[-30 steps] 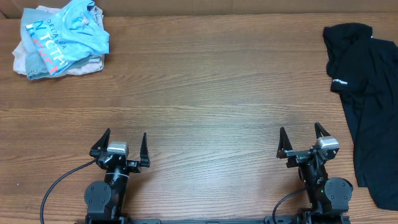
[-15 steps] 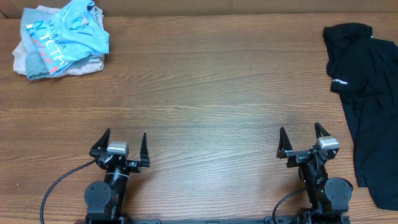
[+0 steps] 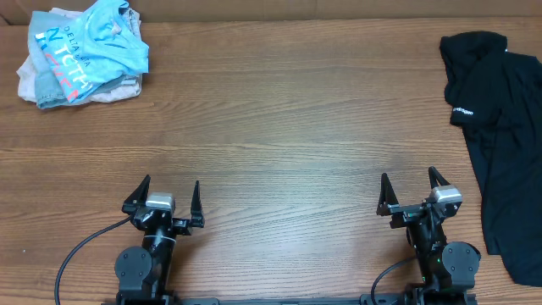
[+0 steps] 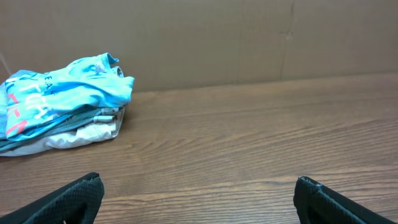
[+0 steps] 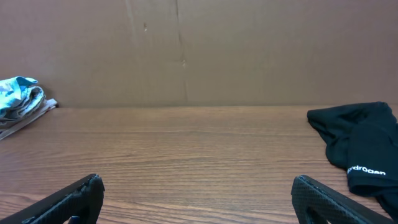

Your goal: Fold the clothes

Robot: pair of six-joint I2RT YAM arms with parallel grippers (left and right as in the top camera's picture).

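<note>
Starting posture for the fold, seen from overhead. The left gripper and the right gripper sit at the near edge of the wooden table, each with its two fingers spread wide and nothing between them. The black T-shirt, the garment to be folded, lies rumpled along the table's right side. It reaches from the far corner toward the near edge and runs past the frame on the right, with its small white logo facing up. It lies just to the right of the right gripper and well apart from the left one. A heap of light-blue and pale clothes occupies the far left corner, apart from both arms. Judged from this layout, folding has not begun, and the step in hand is the first reach for the shirt. The right arm is the nearer. A good approach brings its open fingers down on a single edge of the cloth, such as a hem or shoulder, rather than into the bunched middle, where several layers would be pinched together. The shirt is best dragged to the bare centre of the table and spread flat, the left arm taking the opposite edge, before any crease is made. Soft fabric sags and slips, so a firm pinch low against the tabletop seems advisable.
</note>
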